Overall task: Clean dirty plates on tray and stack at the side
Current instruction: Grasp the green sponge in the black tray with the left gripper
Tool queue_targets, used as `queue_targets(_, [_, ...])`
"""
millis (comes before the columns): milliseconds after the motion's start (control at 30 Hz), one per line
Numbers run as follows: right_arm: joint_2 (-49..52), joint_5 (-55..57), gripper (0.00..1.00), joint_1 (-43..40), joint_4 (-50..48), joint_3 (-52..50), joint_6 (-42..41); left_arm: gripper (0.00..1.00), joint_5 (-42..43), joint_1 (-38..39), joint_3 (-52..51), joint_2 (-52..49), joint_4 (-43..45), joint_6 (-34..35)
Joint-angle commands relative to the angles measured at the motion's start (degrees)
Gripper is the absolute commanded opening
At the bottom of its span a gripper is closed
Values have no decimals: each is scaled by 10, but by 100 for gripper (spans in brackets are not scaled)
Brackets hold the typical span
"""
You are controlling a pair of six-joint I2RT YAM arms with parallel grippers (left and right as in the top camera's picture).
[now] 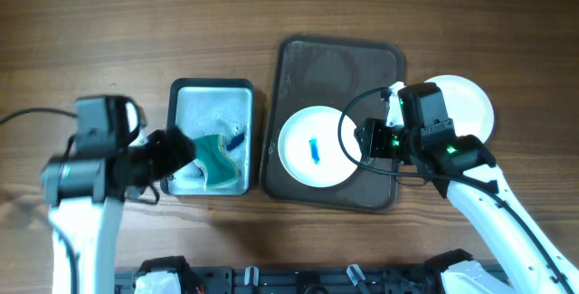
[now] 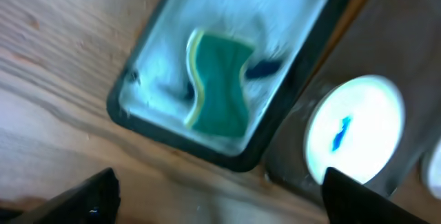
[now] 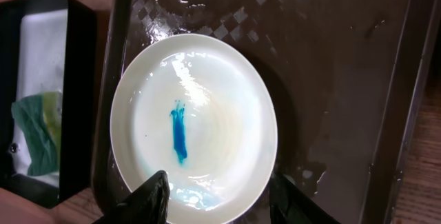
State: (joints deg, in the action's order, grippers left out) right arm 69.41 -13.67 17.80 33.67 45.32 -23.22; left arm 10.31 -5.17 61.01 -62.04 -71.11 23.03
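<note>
One white plate with a blue smear lies at the near left of the dark brown tray. My right gripper is open at the plate's right edge. In the right wrist view its fingers straddle the near rim of the plate, in the tray. A plain white plate lies off the tray on the right, partly hidden by my right arm. I cannot tell whether another lies under it. My left gripper is open and empty over the small tray; its fingers are spread wide.
A small pale tray with a dark rim stands left of the brown tray and holds a green sponge. The sponge and this tray show in the left wrist view, with the smeared plate to the right.
</note>
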Motion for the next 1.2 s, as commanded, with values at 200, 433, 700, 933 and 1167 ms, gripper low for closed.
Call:
queue_targets(200, [-1,3,48,1,11,10,12,51,34,76,-28,-191,25,17])
queue_targets(433, [-1,3,48,1,28,10,12,49,-41,154,-88,-311,125,118])
queue_targets(700, [0,3,47,1,32,10,12,4,-53,155,-93,-347,230,119])
queue_targets(933, [0,3,47,1,33,10,8,15,-52,141,-16,-346,134,54])
queue_targets(1167, [0,3,47,1,31,10,7,100,-98,139,19,-346,144,-1])
